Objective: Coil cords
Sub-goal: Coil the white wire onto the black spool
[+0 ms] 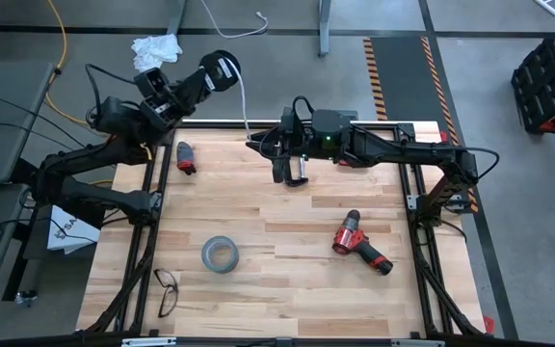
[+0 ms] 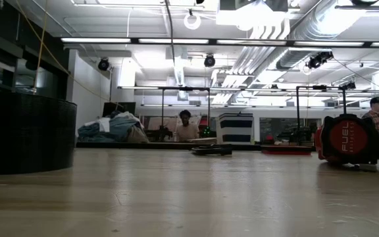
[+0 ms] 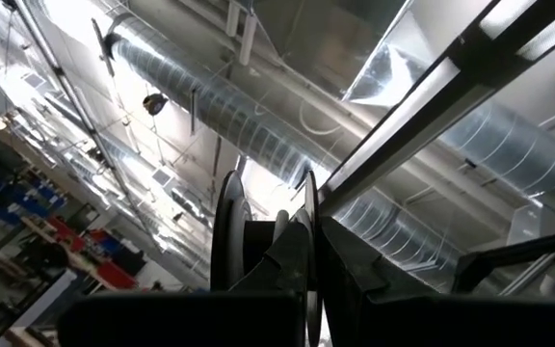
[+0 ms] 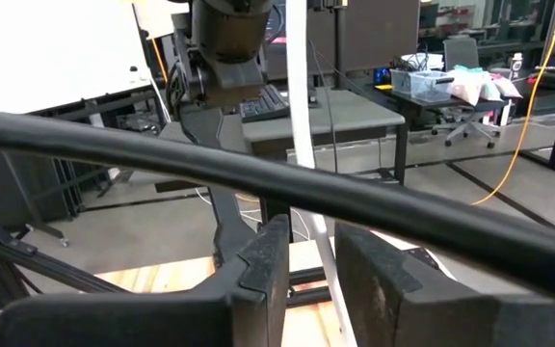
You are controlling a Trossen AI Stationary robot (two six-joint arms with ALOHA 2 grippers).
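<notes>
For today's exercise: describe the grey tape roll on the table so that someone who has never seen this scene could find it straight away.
Start at the wooden table seen from above and look at its near-left part. The grey tape roll lies flat there, between the black glasses and the red drill. It is the only grey ring with an open middle.

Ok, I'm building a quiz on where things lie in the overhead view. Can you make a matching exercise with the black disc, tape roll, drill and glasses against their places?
Things:
1. black disc
2. grey tape roll
3. red drill
4. glasses

Places:
A. on the table's right half
B. by the table's lower left corner in the high view
C. held up in the left gripper, beyond the table's far edge
D. on the table, left of its middle

Pairs: 1-C, 2-D, 3-A, 4-B
</notes>
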